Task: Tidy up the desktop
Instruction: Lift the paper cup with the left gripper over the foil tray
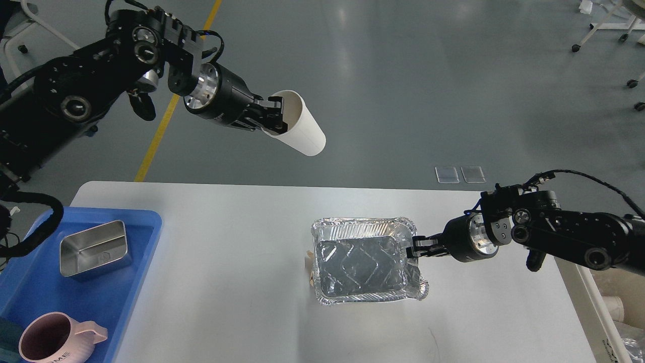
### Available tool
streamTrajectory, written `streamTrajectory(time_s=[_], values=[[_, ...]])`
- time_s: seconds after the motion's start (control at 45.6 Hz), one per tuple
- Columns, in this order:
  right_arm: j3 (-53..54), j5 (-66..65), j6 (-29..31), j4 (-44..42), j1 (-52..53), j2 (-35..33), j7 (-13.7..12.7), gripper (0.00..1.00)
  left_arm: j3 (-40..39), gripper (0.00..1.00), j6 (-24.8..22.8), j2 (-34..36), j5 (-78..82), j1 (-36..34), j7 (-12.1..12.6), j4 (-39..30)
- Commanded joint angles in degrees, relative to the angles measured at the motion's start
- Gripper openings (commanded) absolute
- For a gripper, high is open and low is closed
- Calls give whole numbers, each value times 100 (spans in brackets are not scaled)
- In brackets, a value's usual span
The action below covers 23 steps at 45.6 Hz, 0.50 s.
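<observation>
Foil tray [365,262] mid-desktop [227,242], right gripper [416,247] pinching its thin rim (likely to crumple or tear). Left gripper [272,115] clamps paper cup [300,126] tilted, aloft beyond far edge; slip drops it floorward.

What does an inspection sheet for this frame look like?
Surface: large white rectangular desktop, matte.
Job's things: crinkled aluminium foil tray mid-desk; white paper cup held tilted above the floor beyond the desk.
Clutter: shallow blue plastic tray holding a steel rectangular tin and a pink lettered mug.
Grippers: left tool shut on the cup rim; right tool pinching the foil tray's rim.
Cables: black wires on right arm.
Surroundings: grey floor, yellow line.
</observation>
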Motion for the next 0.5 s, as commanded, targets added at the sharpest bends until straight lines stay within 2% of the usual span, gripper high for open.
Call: streamTrajectory(time_s=[0.0, 0.219, 0.483], values=[[-12, 59, 77, -213, 47, 271, -10, 0, 17, 8, 0, -669, 82, -113, 85, 179], [-12, 103, 86, -310, 65, 351, -10, 0, 17, 10, 0, -1583, 100, -254, 85, 733], [-12, 112, 86, -318, 214, 351, -10, 0, 606, 10, 0, -1979, 73, -254, 93, 742]])
